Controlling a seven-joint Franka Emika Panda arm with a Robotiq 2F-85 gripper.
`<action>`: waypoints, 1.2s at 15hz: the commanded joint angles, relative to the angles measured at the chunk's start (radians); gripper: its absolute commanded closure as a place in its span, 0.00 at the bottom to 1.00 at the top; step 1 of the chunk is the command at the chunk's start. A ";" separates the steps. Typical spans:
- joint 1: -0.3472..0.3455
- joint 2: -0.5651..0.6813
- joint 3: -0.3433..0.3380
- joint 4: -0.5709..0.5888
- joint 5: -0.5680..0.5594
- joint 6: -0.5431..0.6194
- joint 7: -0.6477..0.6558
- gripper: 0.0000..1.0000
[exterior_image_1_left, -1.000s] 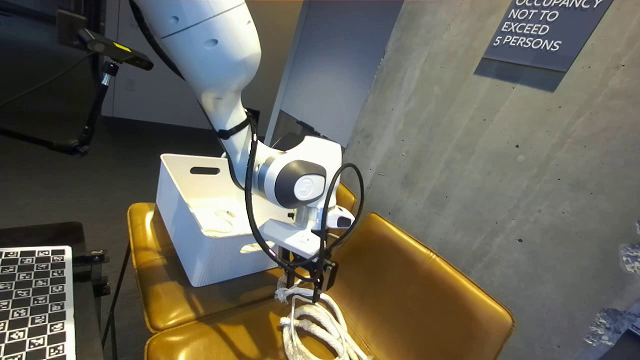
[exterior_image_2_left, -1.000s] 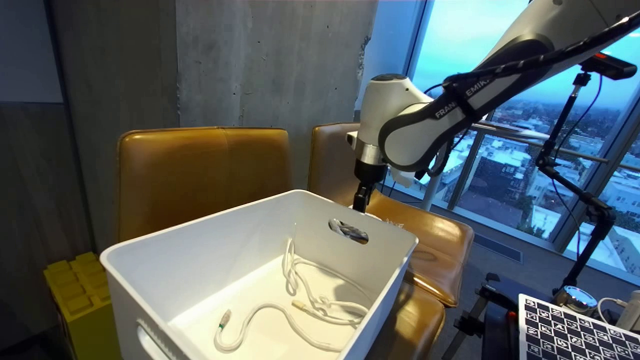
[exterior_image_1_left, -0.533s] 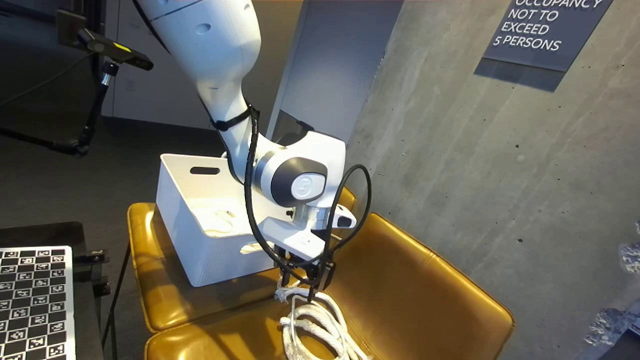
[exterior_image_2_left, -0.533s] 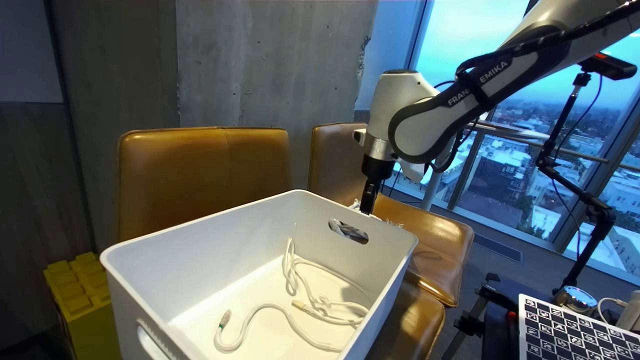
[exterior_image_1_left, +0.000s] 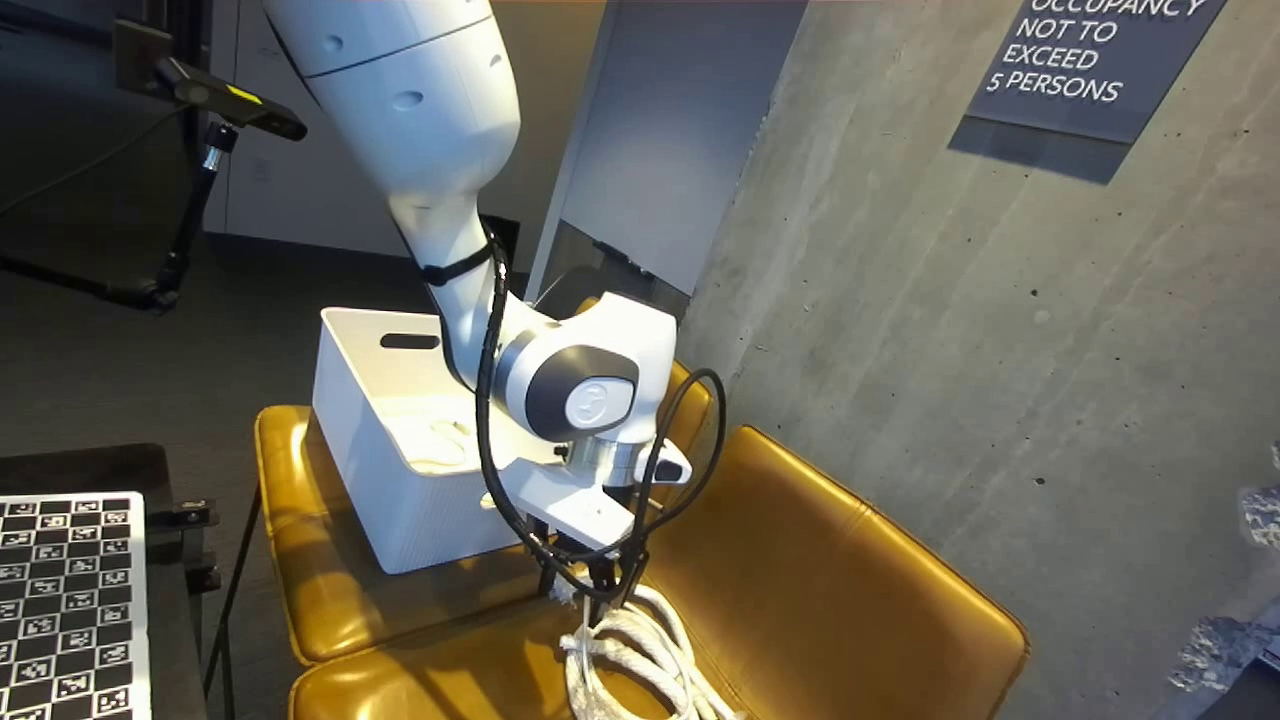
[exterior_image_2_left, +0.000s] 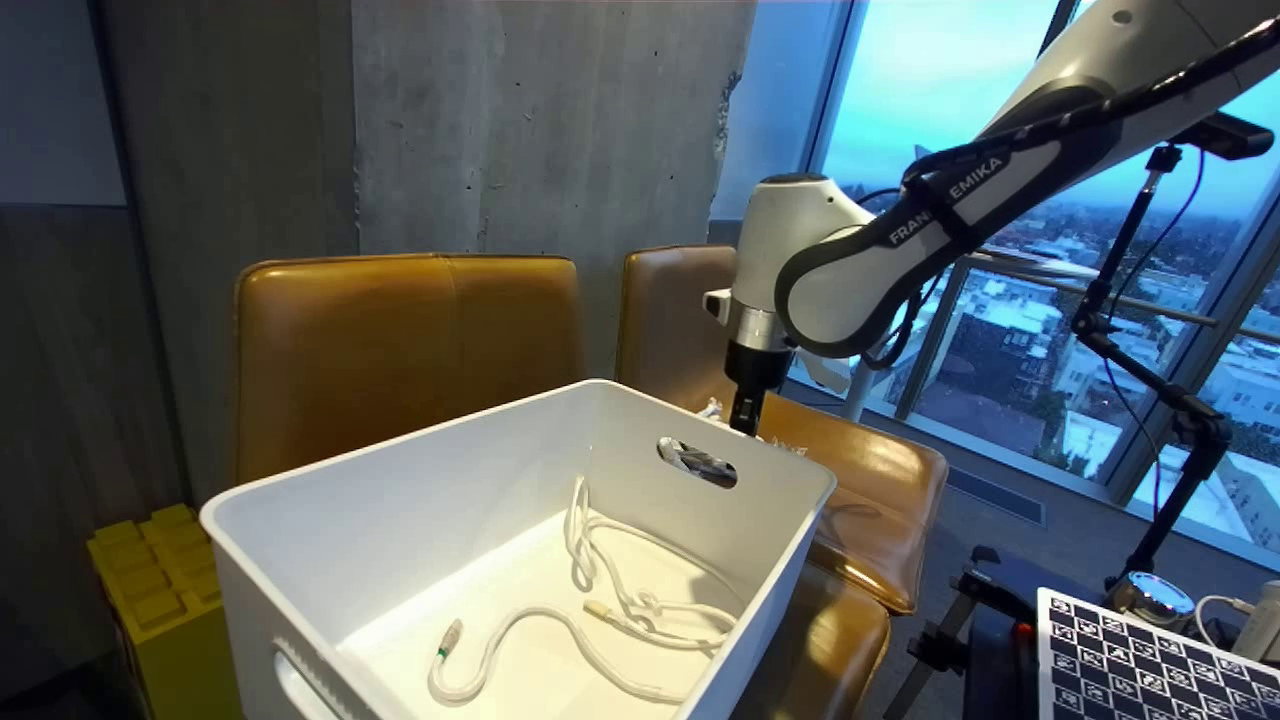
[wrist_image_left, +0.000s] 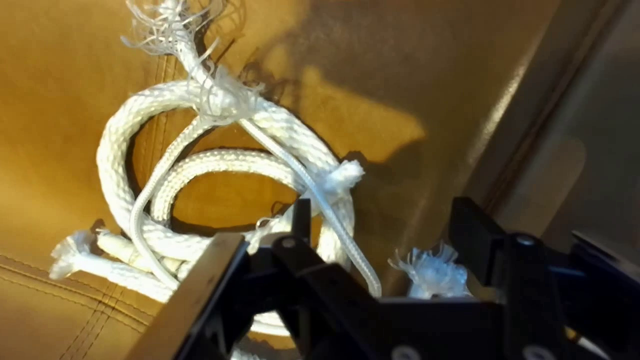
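At the bottom of my wrist view I have the gripper (wrist_image_left: 383, 215), its two fingers spread with a wide gap between them. The coiled white rope (wrist_image_left: 220, 161) lies left of centre in that view, its loops piled on the seat of a tan chair (exterior_image_1_left: 830, 570) and its ends frayed. A thinner cord (wrist_image_left: 325, 204) crosses the coil and runs down toward the gap, where a frayed tuft (wrist_image_left: 435, 275) shows near the finger on the right of the frame. I can't tell whether either finger touches the rope.

In an exterior view I see the arm (exterior_image_1_left: 440, 110) slanting down from the upper left, with the rope at bottom centre, just below the gripper. Left of centre, a white bin (exterior_image_1_left: 430, 530) stands on a second chair (exterior_image_2_left: 410, 350). In an exterior view I look down into the bin, where pale cords (exterior_image_2_left: 545, 611) lie across its floor. At the lower left of that frame is a yellow block (exterior_image_2_left: 170, 600), at the lower right a patterned board (exterior_image_2_left: 1150, 650).
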 joint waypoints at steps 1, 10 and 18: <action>-0.019 0.032 0.005 0.048 -0.002 -0.004 -0.034 0.29; -0.031 0.081 0.006 0.134 -0.006 -0.007 -0.073 0.64; -0.019 0.097 0.006 0.138 -0.012 -0.007 -0.070 0.44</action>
